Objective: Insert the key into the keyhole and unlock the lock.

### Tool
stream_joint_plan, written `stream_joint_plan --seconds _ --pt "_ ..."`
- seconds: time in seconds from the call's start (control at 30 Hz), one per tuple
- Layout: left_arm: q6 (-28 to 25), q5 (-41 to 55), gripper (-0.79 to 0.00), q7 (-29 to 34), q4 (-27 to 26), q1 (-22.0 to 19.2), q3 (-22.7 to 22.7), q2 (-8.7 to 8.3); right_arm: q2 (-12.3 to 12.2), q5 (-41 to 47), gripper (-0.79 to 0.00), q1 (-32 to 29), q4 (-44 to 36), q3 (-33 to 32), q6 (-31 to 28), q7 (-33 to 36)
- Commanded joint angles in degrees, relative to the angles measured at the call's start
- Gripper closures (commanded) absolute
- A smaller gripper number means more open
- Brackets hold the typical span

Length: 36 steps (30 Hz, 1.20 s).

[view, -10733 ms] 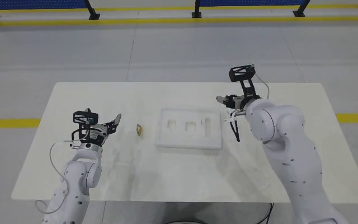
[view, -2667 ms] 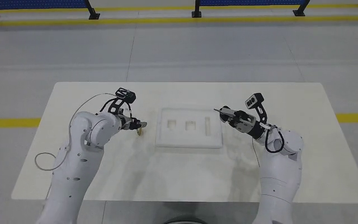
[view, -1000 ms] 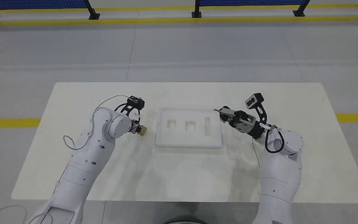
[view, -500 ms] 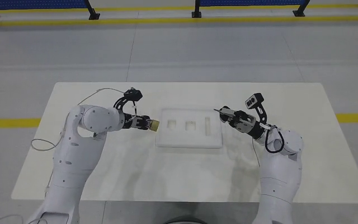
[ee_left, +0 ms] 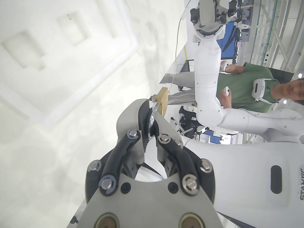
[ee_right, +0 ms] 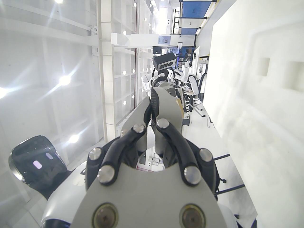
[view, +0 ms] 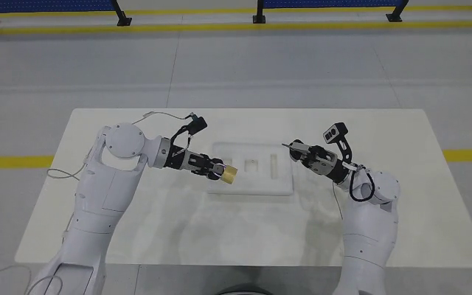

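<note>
A white table is seen from above, with a foam tray set at the middle of the tabletop, a little nearer its far edge.

The left gripper is held above the tray's near left corner, clamped on the silver shackle of the lock. The brass body is carried clear of the foam and pointed toward the tabletop's right edge.

The right gripper is stationed just beyond the tray's right side, between it and the tabletop's right edge. Its fingers are pressed tight together on a thin dark sliver, taken to be the key, whose tip is aimed back across the tray toward the lock.

The task is judged to be about half done. Both pieces have been picked up and are held in the air, each in its own gripper and roughly facing the other. Lock and key are well apart, with most of the tray's width between them.

The remaining steps are judged the more delicate. The gap has to be closed, the tip lined up with the keyhole, the key pushed in and then turned until the shackle is freed. The keyhole itself cannot be made out, so its alignment with the key cannot be judged.
</note>
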<state>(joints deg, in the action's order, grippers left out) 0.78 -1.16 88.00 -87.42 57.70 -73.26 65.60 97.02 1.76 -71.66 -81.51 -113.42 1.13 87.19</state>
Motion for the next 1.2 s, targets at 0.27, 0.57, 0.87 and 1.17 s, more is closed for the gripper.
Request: stream_joint_plan --seconds 0.27,0.57,0.87,1.17 --pt "-0.02 -0.04 0.0 0.0 -0.01 0.02 -0.01 0.0 -0.07 0.78 0.0 -0.5 -0.23 0.86 -0.09 -1.78" --pt "-0.02 -0.04 0.0 0.0 -0.01 0.02 -0.01 0.0 -1.28 4.89 0.0 -4.5 -1.71 3.64 -2.95 -3.79" --pt "3.97 10.02 0.0 -4.05 1.32 -1.22 2.5 0.69 -2.65 8.11 0.0 -10.85 -6.97 5.26 -8.56 -4.57" --pt "4.41 12.17 0.0 -3.58 6.1 -6.6 8.91 1.56 -3.86 7.89 0.0 -15.69 -12.39 9.59 -10.72 -5.77"
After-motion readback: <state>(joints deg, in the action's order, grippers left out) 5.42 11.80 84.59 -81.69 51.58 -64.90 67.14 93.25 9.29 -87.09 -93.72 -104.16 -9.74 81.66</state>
